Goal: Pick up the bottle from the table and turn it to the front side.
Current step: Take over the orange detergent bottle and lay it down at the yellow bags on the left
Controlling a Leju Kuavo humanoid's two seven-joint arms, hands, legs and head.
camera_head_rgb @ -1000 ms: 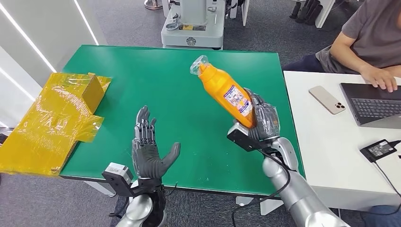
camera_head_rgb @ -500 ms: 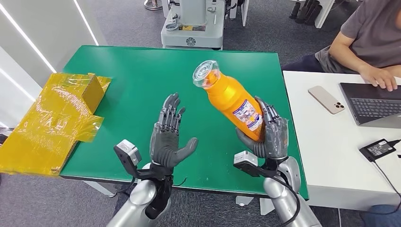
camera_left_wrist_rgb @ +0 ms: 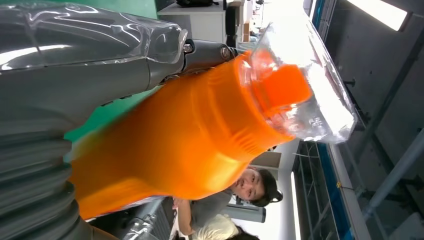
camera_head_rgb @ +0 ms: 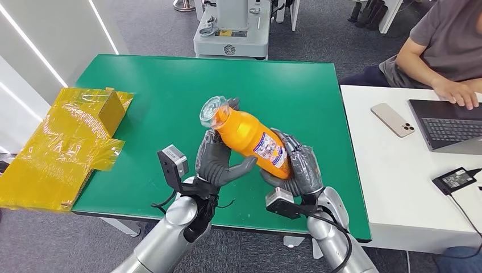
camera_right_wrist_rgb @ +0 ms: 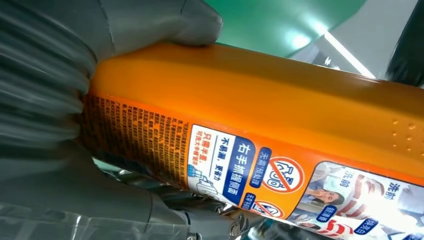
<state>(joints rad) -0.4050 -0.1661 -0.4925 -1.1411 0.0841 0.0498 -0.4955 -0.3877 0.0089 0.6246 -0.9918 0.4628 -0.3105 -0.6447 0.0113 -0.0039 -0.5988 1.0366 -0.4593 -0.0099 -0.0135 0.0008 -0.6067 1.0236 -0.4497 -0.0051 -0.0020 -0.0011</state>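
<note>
Now only right hand holds bottle (camera_head_rgb: 250, 136) above table (camera_head_rgb: 148, 85).

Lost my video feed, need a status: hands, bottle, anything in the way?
Right hand grips orange bottle at its base, above green table. Left hand is open at its neck end. Bottle tilted, clear cap up-left. Nothing obstructing.

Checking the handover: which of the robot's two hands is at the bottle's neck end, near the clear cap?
The left hand: it is open beside the orange bottle just below the clear cap, while the right hand holds the labelled base end.
</note>
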